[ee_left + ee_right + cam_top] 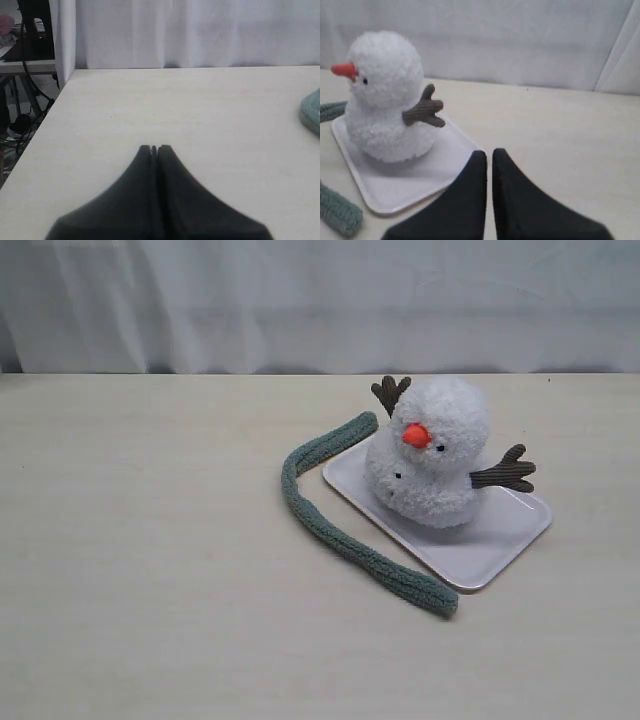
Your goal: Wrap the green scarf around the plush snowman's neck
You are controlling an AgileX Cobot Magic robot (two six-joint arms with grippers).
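Observation:
The plush snowman [435, 452] sits upright on a white tray [500, 530], white and fluffy with an orange nose and brown twig arms. The green scarf [330, 522] lies on the table in a curve left of the tray, one end just beyond the tray's far corner by the snowman, the other near the tray's front corner. No scarf is around the snowman's neck [420, 472]. Neither gripper shows in the exterior view. My left gripper [154, 148] is shut and empty over bare table; a scarf bit [311, 111] shows at the frame edge. My right gripper [489, 153] is shut, empty, beside the tray [395, 185] and snowman [385, 95].
A white curtain [320, 300] hangs behind the table's far edge. In the left wrist view the table's side edge [37, 130] shows, with cables and a stand beyond it. The pale tabletop [130, 540] stretches left of the scarf.

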